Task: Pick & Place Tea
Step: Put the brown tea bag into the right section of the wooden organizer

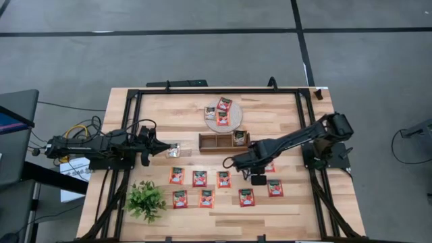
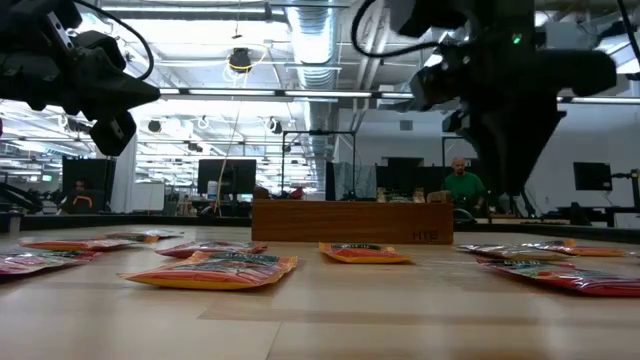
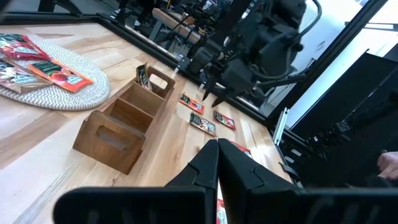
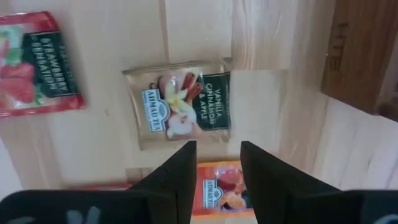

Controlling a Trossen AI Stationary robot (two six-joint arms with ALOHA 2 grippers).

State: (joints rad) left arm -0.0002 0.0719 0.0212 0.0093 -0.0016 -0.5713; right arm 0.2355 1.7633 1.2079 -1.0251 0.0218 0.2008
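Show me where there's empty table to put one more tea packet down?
Bare wood lies between the round mat and the table's right edge, and beside the left of the wooden tray, above the silvery sachet. It is crowded below the tray, where red sachets lie in rows to the right of the plant.

The high view looks straight down on the desk. The low view faces level across it toward the wooden tray at 12 o'clock. The tray is also seen close by the left wrist view.

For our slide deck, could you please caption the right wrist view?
Open right gripper hovers above a pale vanilla, cinnamon and apple tea sachet on the light wooden table.
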